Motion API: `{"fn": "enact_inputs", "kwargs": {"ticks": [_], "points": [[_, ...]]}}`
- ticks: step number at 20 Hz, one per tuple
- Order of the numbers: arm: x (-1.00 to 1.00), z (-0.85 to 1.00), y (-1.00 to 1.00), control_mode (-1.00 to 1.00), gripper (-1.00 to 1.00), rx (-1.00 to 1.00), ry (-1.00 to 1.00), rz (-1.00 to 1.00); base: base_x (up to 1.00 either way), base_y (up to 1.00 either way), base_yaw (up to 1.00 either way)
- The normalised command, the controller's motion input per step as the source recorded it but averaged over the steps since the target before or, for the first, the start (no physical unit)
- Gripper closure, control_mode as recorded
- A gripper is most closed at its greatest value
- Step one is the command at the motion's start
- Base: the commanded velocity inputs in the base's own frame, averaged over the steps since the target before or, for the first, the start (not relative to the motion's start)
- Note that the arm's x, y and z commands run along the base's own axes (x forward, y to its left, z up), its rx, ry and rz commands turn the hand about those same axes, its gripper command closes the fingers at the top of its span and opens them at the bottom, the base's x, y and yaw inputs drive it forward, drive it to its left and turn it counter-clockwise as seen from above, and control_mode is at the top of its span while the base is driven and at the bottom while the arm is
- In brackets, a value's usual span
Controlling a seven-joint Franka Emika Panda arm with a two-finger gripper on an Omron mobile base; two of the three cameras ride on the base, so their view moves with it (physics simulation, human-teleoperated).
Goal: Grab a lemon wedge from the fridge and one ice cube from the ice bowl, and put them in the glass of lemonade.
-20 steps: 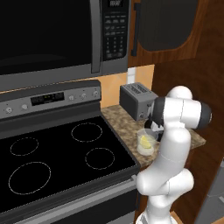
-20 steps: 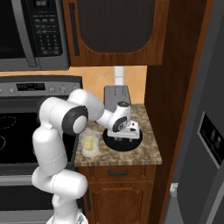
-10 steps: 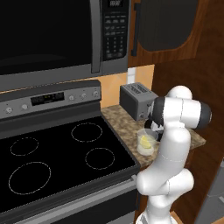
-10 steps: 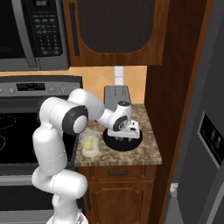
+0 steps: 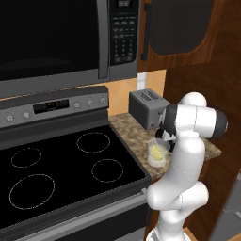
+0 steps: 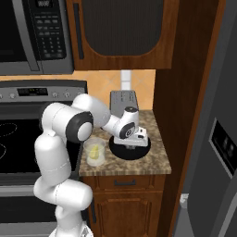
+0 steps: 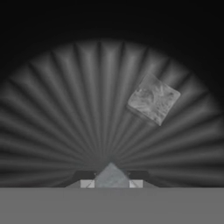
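Gripper: hand view; fingertips low at 6 o'clock, pinching a grey ice cube between them, so the jaws are clamped on it, judging by the wedge of ice seated right at the tips.
Ice bowl: hand view; ribbed black floor fans out from 6 o'clock. A second loose cube lies at 2 o'clock, apart from the tips.
Hand, right base view: gripper points straight down into the ice bowl, likely a vertical approach to clear the rim; finger state cannot be told from here.
Glass of lemonade: right base view; stands at 9 o'clock of the bowl, just beside it, on the granite counter. Yellow lemon wedge sits inside.
Toaster: at 12 o'clock of the bowl.
Fridge: far edge at 3 o'clock.
Left base view: glass of lemonade with lemon wedge inside, at counter front; arm hides the bowl.
Judgement: wedge step done; cube needs lifting, short carry to the glass.
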Motion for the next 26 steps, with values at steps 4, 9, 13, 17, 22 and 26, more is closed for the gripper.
{"fn": "enact_inputs", "kwargs": {"ticks": [4, 9, 13, 17, 22, 26], "points": [[-0.02, 0.18, 0.0, -1.0, 1.0, -0.04, -0.01, 0.0, 0.0, 0.0, 0.0], [-0.04, 0.81, 0.05, -1.0, 1.0, -0.06, -0.01, 0.0, 0.0, 0.0, 0.0], [0.0, 0.89, 0.01, -1.0, 1.0, -0.08, 0.0, 0.0, 0.0, 0.0, 0.0], [0.0, 0.49, 0.06, -1.0, 1.0, -0.01, -0.02, 0.0, 0.0, 0.0, 0.0], [-0.02, 0.24, 0.0, -1.0, 1.0, 0.08, -0.08, 0.03, 0.0, 0.0, 0.0], [-0.14, 0.29, 0.0, -1.0, 1.0, 0.07, -0.13, 0.04, 0.0, 0.0, 0.0]]}}
